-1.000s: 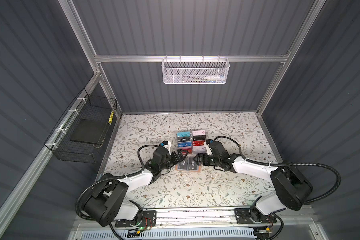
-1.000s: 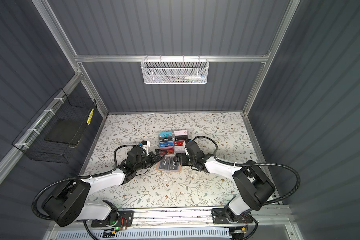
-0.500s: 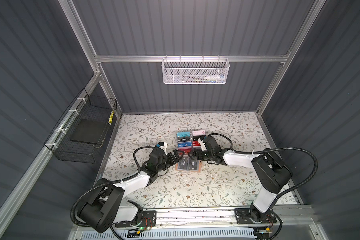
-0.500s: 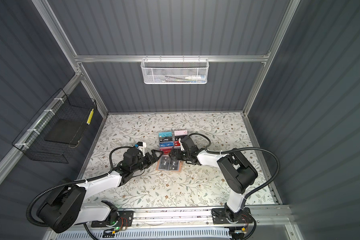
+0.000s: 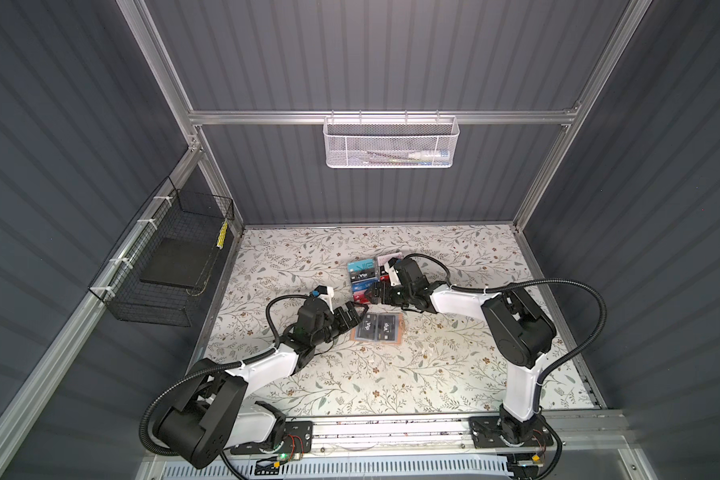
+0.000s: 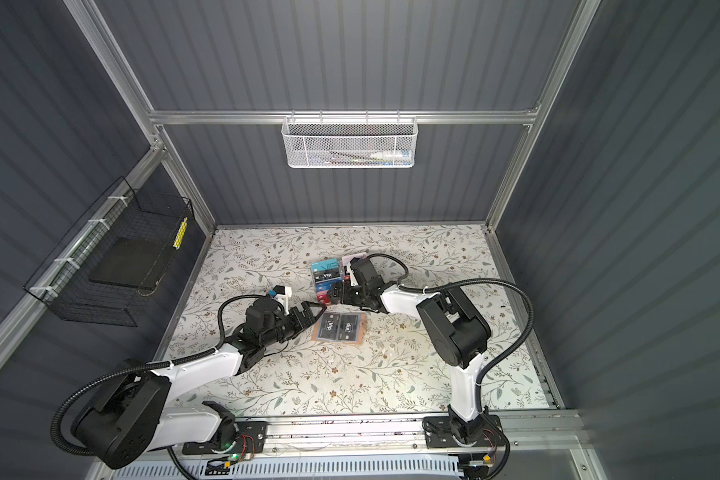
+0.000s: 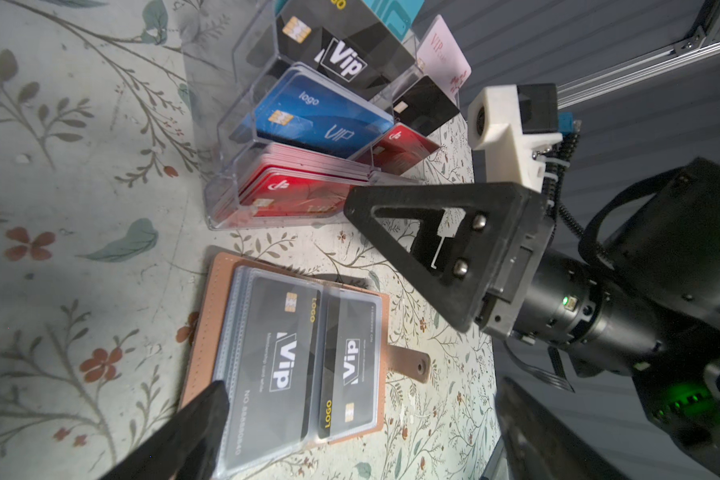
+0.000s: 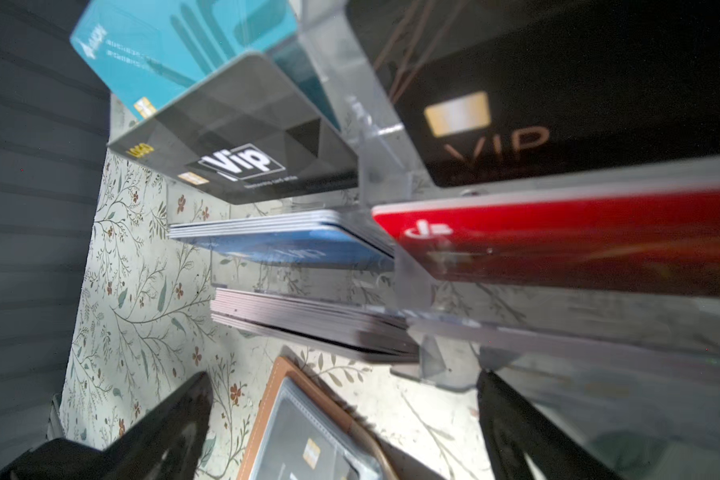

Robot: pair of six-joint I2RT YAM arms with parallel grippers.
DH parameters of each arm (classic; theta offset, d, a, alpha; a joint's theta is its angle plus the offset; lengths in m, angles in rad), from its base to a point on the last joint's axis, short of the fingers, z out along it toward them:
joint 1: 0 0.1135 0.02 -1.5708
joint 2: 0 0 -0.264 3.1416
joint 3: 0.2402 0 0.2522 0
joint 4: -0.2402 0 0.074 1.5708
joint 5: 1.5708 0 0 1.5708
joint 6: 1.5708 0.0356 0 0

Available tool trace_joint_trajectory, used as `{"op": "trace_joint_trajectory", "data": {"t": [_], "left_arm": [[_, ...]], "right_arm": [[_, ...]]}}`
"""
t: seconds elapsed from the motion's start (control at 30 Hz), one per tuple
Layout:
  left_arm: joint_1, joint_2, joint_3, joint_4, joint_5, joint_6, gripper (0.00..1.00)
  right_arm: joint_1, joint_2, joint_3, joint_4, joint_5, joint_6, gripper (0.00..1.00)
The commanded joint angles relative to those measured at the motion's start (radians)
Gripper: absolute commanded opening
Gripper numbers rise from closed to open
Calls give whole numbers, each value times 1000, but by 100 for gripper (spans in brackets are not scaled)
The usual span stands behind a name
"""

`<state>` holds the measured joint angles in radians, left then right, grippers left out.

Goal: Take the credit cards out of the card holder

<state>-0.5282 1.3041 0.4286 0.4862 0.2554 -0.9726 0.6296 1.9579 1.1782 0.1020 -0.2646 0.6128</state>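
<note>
Hovering released and empty: left pincer [image 5: 357,311] beside the card holder [image 7: 208,332], right pincer [image 5: 371,296] at the clear rack [image 7: 219,195].
Seen from the left wrist: holder's snap strap [image 7: 408,365], two black credit cards [image 7: 279,357] sleeved inside; flowered tabletop [image 5: 454,374], grey ribbed walls [image 5: 391,62].

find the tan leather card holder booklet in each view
Top view: tan leather card holder just below centre.
Top view: just below centre, slightly left.
Left wrist: whole, open flat.
Right wrist: only a corner, cropped.
Shared landmark: clear acrylic card rack beside it.
</note>
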Motion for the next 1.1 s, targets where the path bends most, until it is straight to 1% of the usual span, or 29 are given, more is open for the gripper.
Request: {"op": "trace_joint_trajectory", "data": {"t": [0.0,0.23,0.37,0.5,0.53,0.63,0.77,0.9,1.07], "left_arm": [[12,-25,-29,-15,6,15,100],[22,-35,-41,-29,-3,9,100],[23,-61,-37,-62,-8,24,100],[22,-65,-20,-73,12,33,100],[22,-61,-14,-72,19,32,100],[22,-44,3,-60,48,24,100],[22,-33,9,-32,67,-1,100],[22,-51,2,-41,63,-5,100],[22,-61,15,-70,60,-9,100]], "right_arm": [[-2,2,22,-23,-30,-2,99],[2,-73,-57,33,-61,17,99],[6,-157,-144,62,-62,20,99],[8,-264,-243,84,-61,23,99],[11,-294,-269,90,-101,23,99],[25,-367,-334,99,-102,25,99],[52,-421,-406,130,-103,42,99],[74,-403,-427,160,-110,56,99],[78,-316,-445,254,-122,82,99]]}}
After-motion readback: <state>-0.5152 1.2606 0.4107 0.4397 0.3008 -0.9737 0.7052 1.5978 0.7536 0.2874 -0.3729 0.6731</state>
